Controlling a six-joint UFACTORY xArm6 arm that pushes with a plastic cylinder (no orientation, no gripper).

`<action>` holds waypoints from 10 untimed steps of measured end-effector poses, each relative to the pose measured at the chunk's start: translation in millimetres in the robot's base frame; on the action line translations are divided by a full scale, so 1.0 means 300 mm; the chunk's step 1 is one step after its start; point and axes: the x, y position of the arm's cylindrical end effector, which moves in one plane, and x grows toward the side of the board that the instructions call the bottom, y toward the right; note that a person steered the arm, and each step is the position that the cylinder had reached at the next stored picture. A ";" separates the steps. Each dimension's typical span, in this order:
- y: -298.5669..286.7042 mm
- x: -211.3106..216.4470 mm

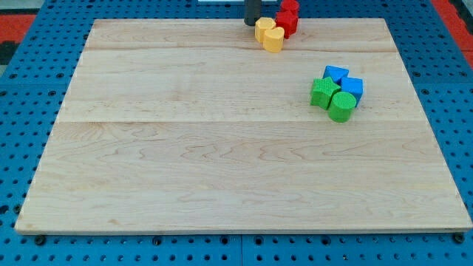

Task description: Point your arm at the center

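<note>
My tip (252, 23) at desk (222, 148) top edge, touching yellow blocks (270, 34), red blocks (287, 16) just beside. No jaws here, only rod. Centre bare, well below tip; green and blue blocks (337, 91) clustered right.

Text on bench (222, 162): I found none readable.
Labels on blocks: I saw none.
Brands, numbers, signs: I could read none.

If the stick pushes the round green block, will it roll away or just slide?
Probably slide. The green cylinder stands on its flat end, so it likely won't roll unless tipped. It touches the green star-like block and the blue blocks, so they may move too. My tip is far away, beside the yellow blocks.
</note>
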 end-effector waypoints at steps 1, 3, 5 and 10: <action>0.012 0.030; -0.022 0.266; -0.222 0.427; 0.310 0.298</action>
